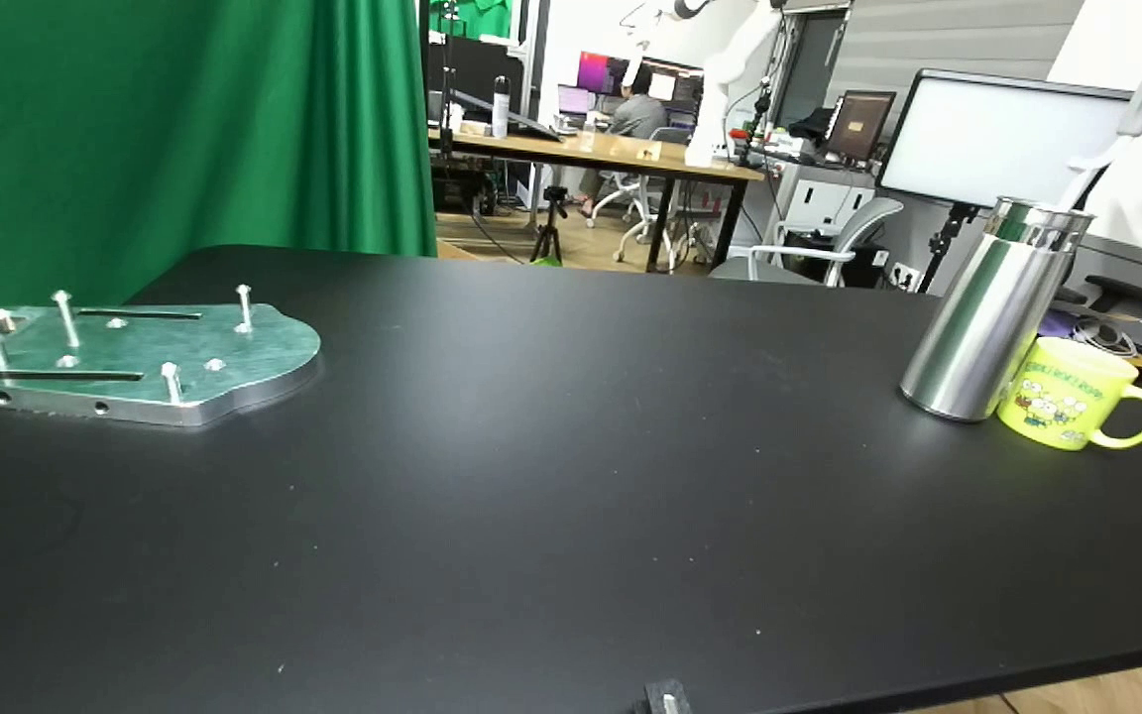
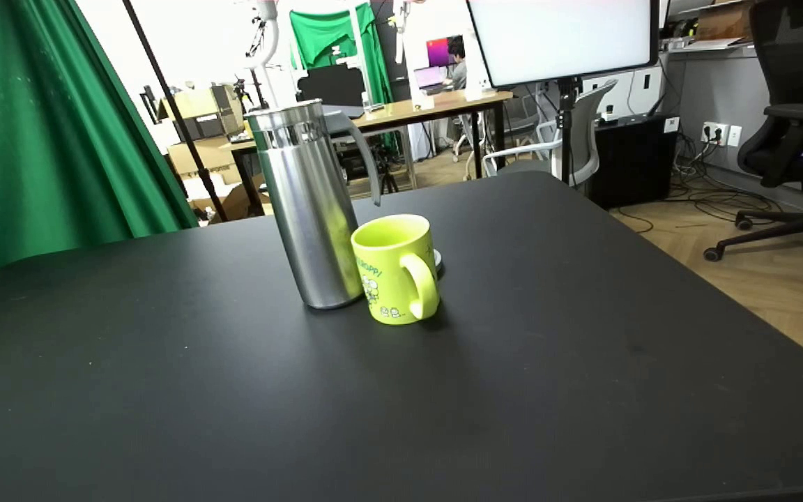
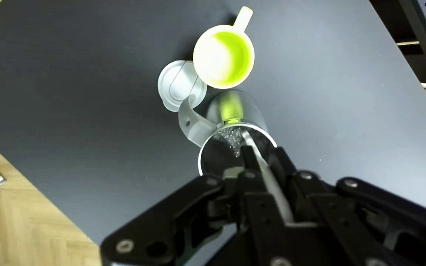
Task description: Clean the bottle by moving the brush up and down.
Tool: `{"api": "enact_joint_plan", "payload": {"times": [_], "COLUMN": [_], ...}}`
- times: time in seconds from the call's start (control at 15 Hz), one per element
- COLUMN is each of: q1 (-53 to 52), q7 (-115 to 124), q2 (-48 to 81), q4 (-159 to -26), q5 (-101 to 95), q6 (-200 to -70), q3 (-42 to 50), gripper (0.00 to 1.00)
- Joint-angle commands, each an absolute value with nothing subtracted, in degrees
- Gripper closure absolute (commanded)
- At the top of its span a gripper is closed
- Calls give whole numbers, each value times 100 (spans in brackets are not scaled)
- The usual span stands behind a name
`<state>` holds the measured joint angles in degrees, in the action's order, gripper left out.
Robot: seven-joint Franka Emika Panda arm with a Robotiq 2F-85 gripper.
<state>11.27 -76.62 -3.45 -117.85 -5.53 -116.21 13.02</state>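
There's the bottle, right side of an exterior view, uncapped; the lid lies upper centre in the wrist view, presumably off for access. The gripper pinches the brush between its fingers, angled inside, likely for deep strokes!

Brush, lower end hidden inside the bottle in both exterior views

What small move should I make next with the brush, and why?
I'd probably ease the hand slightly down: it grips the brush, and in an exterior view the brush runs into the bottle with a stretch of it showing below the hand, so there seems room. Go gently: the brush's lower end can't be made out, and the mug stands close beside the bottle.
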Motion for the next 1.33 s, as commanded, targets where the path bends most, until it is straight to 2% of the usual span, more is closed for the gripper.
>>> {"api": "enact_joint_plan", "payload": {"times": [0.0,0.33,1.27], "q1": [1175,1242,1029], "q7": [-7709,-7720,-7715], "q2": [204,534,-1164], "q4": [-11760,-11664,-11734], "q5": [-524,-557,-848], "q6": [-11781,-11773,-11348], "q3": [1323,1243,1237], "gripper": [96,96,96]}}
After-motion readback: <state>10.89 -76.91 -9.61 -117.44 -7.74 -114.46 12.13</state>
